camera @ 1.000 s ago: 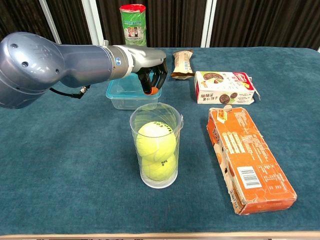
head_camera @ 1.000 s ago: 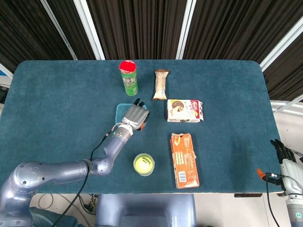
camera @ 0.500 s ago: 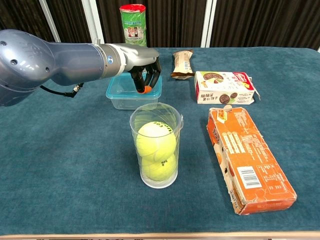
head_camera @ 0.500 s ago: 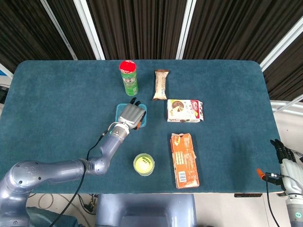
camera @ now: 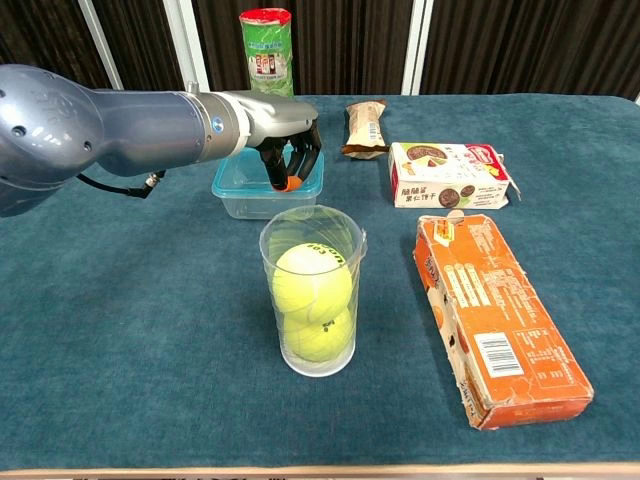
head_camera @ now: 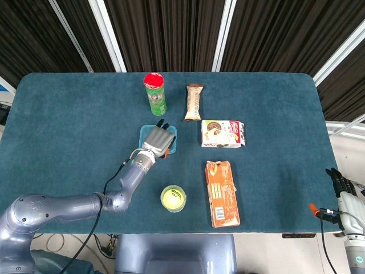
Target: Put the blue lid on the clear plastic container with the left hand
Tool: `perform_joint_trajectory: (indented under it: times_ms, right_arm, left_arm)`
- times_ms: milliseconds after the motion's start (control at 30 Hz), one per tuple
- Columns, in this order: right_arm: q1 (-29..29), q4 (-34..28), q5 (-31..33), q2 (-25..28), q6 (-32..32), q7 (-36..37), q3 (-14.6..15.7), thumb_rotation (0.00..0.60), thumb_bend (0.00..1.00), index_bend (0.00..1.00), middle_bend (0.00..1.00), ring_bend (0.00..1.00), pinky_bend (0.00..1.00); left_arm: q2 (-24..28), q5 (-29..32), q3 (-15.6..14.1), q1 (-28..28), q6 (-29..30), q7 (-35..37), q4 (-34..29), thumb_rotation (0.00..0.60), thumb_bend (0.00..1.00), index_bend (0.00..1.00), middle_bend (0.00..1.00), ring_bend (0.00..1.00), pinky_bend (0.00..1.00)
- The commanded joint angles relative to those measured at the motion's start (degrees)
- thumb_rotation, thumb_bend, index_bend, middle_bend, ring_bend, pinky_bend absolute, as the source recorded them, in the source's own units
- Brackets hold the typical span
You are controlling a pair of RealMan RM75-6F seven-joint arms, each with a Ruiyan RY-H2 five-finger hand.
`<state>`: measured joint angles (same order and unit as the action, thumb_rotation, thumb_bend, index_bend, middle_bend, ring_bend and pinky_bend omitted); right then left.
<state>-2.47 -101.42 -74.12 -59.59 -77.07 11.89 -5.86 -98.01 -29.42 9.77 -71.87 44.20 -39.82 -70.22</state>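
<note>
The clear plastic container [camera: 247, 204] stands at mid-table with the blue lid [camera: 233, 180] lying on top of it. In the head view the lid shows on both sides of my left hand [head_camera: 159, 140]. That hand [camera: 286, 150] sits on the lid's right half. Its fingers curl down onto the lid and its orange-tipped thumb is at the front edge. My right hand [head_camera: 344, 193] hangs off the table's right front corner, fingers straight and holding nothing.
A clear cup with tennis balls [camera: 313, 290] stands just in front of the container. An orange box [camera: 495, 315] and a cookie box [camera: 450, 175] lie to the right. Behind are a green can [camera: 265, 45] and a snack bar [camera: 366, 125].
My left hand has slid left from the container's right edge to sit over the lid. The container has not moved, and the right hand is still.
</note>
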Motion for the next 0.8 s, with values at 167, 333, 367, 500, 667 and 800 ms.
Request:
perform_joint_trajectory:
  times_ms: [167,333,367,500,667,800]
  right_arm:
    - [0.0,-0.1,0.0,0.1,0.0,0.0,0.0,0.600,0.29,0.07,0.00,0.00,0.00]
    - [0.0,-0.1,0.1,0.1,0.1,0.2,0.0,0.600,0.29,0.07,0.00,0.00,0.00]
    - [0.0,-0.1,0.1,0.1,0.1,0.2,0.0,0.600,0.29,0.07,0.00,0.00,0.00]
    - [0.0,-0.2,0.1,0.2,0.1,0.3,0.0,0.600,0.29,0.07,0.00,0.00,0.00]
    - [0.0,-0.2,0.1,0.2,0.2,0.4,0.0,0.600,0.29,0.07,0.00,0.00,0.00]
    - [0.0,-0.2,0.0,0.3,0.2,0.4,0.0,0.600,0.29,0.07,0.00,0.00,0.00]
  left_arm:
    - [-0.5,0.1,-0.5,-0.3,0.3,-0.7,0.3,0.600,0.51,0.69,0.55,0.12,0.04]
    - [-1.5,-1.0,-1.2,-0.3,1.0,-1.4,1.3,0.600,0.51,0.69,0.55,0.12,0.04]
    - [-1.7,-1.2,-1.3,-0.3,1.2,-1.4,1.5,0.600,0.51,0.69,0.55,0.12,0.04]
    - [-2.6,-1.6,-1.4,-0.2,1.3,-1.5,2.4,0.600,0.51,0.69,0.55,0.12,0.04]
    - [-3.5,-2.0,-1.4,-0.1,1.3,-1.8,3.4,0.600,0.51,0.69,0.55,0.12,0.04]
    - [-4.0,-2.3,-1.5,0.0,1.2,-2.1,4.1,0.600,0.51,0.69,0.55,0.12,0.04]
